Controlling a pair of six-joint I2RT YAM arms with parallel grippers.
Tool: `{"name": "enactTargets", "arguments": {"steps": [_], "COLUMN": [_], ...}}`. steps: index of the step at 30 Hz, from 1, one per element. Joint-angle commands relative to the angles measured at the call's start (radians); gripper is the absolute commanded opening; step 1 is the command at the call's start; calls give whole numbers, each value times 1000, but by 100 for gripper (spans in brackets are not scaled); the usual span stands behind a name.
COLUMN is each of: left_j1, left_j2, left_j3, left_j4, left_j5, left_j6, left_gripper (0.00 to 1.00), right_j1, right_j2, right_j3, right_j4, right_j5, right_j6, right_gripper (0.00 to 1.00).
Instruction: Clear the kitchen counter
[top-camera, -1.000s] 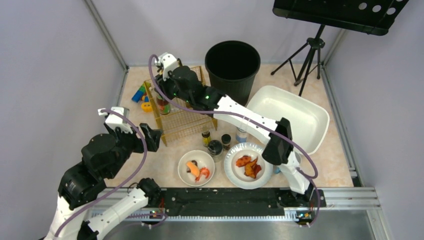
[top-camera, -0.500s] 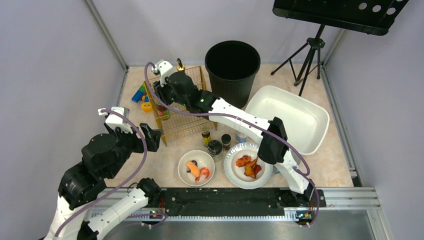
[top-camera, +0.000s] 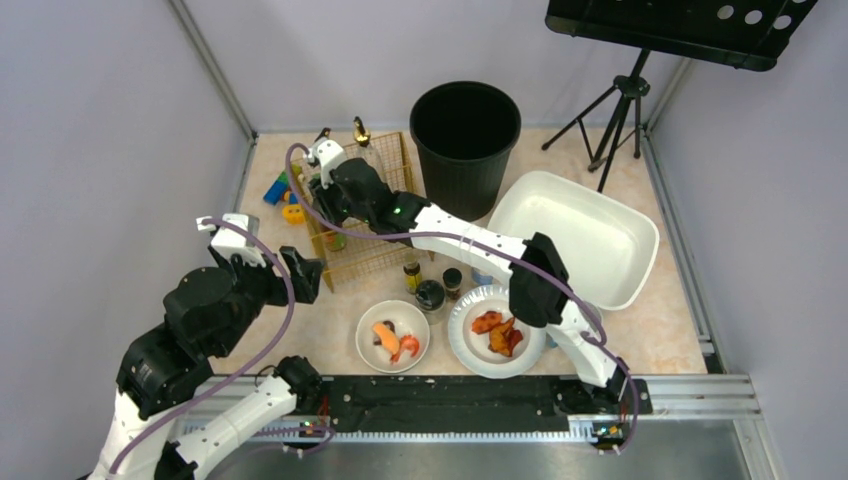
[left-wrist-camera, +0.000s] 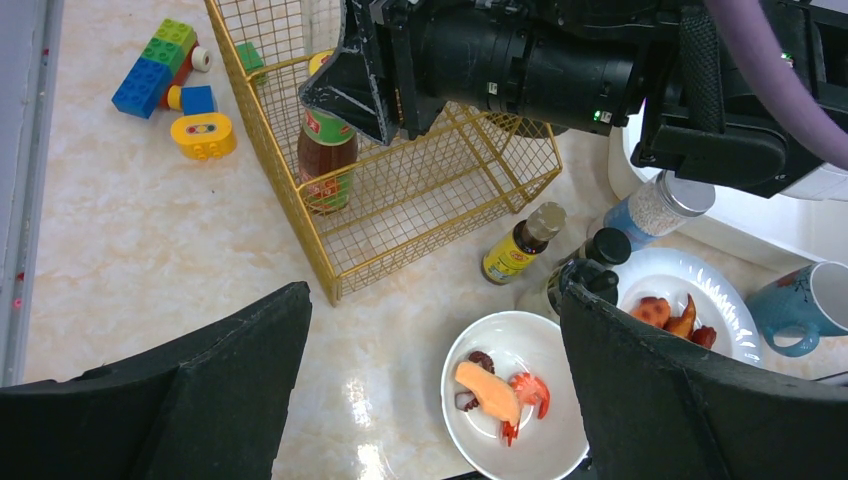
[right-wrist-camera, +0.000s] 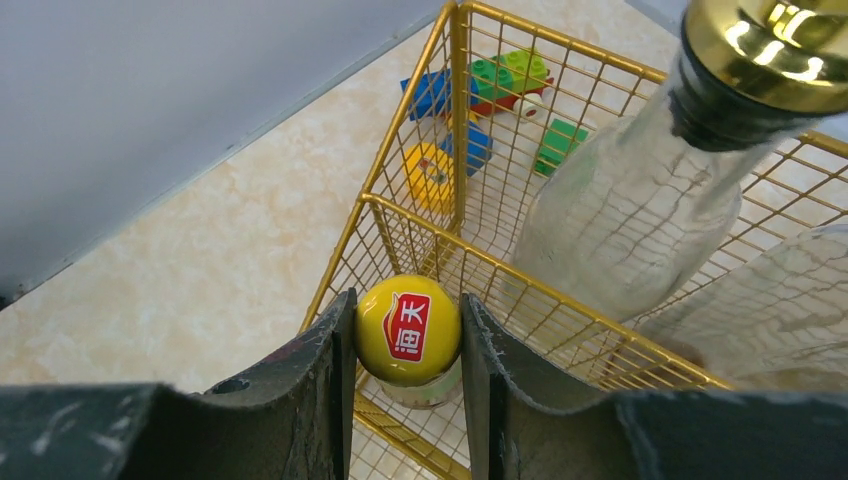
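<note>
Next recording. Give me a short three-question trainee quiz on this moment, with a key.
1. True or false: the right pincer is closed on the yellow cap of a sauce bottle inside the wire basket.
2. The left pincer is: A) open and empty; B) shut on a spoon; C) holding a sponge.
3. Seen from above, what lies on the kitchen counter left of the basket?
Key: 1 true; 2 A; 3 toy bricks.
</note>
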Motion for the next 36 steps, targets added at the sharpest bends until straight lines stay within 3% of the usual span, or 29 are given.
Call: {"name": "enactTargets", "arguments": {"steps": [1,4,6,9,14,23,30,32,36], "left_j1": [1,1,1,1,1,1,1,1,1], "left_j2": [10,13,12,11,10,6,11,17,21], "left_j3": [-1,-5,-6,-6,-7,19,21,21,20], "left_j4": [8,11,12,12,8,-7,-3,0,4], "left_j5": [0,4,4,2,-4,3,-1,2,2], "left_j6": [0,-1,-1,-3,-4,-14,-12,-10,-10], "left_gripper": [99,99,99,99,99,99,99,99,99], "right_j1": [11,11,12,15,21,39,40,39,40], "right_j2": [-35,-33,-36,-39,-58,-150,-403,-472,-608], "right_j3": [22,20,18,16,15,-38,-337,-409,-537], "right_j4": [130,126,125,123,124,117,142,137,77], "right_j5": [10,4,-11,-19,-23,-1,85,142,278], "right_j6": [-13,-15,-15,-14,-15,-11,8,0,-10], "right_gripper": [0,0,12,38,57,65,68,79,81]}}
